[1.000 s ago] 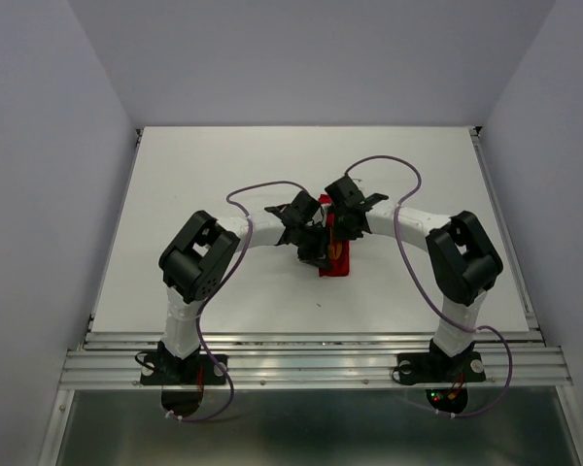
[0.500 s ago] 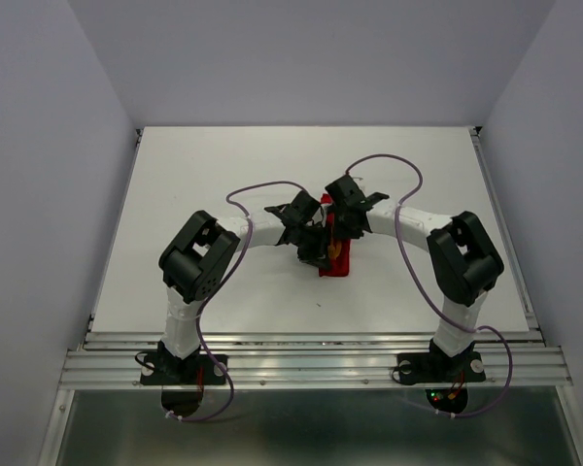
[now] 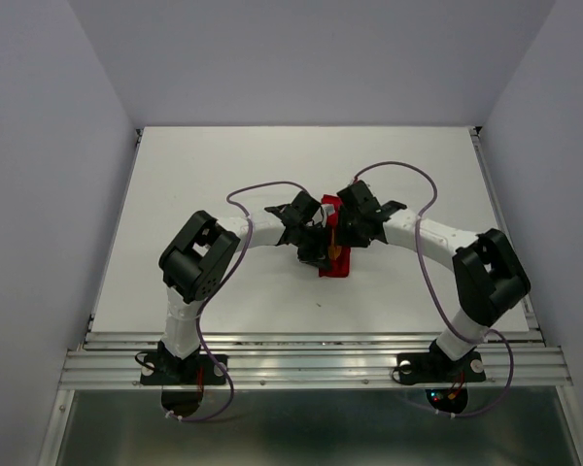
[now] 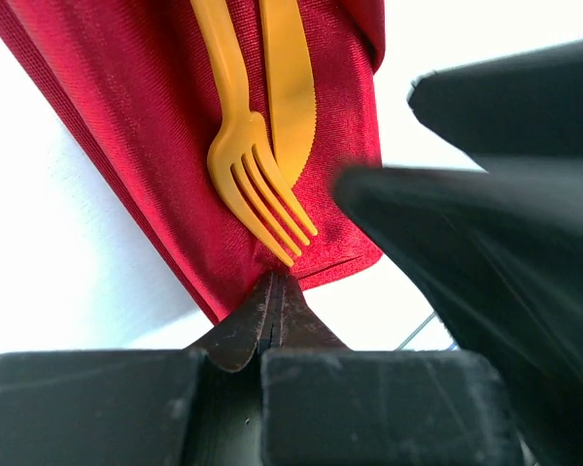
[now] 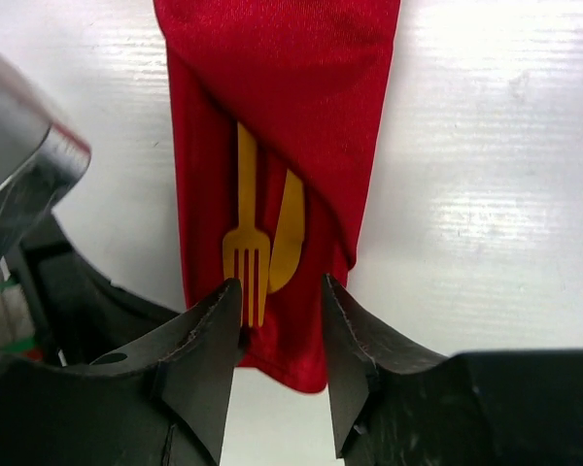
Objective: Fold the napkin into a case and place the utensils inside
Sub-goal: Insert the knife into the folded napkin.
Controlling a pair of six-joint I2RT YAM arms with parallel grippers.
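Red case (image 5: 272, 78) on white table (image 3: 204, 165), orange fork (image 5: 246, 257) and knife (image 5: 290, 233) tucked inside. Left gripper (image 4: 274, 296) closed at case's end; right gripper (image 5: 282, 291) parted over fork tines, empty. Overhead, both grippers cover most of it.

White table (image 3: 175, 194), matte top, light scuffs visible in right wrist view. Only one thing lies directly on it: red cloth case (image 3: 337, 266), narrow rect., flat on the surface approx. mid-table, a bit right of ctr, well apart from all four edges. Long axis runs far edge to near edge.
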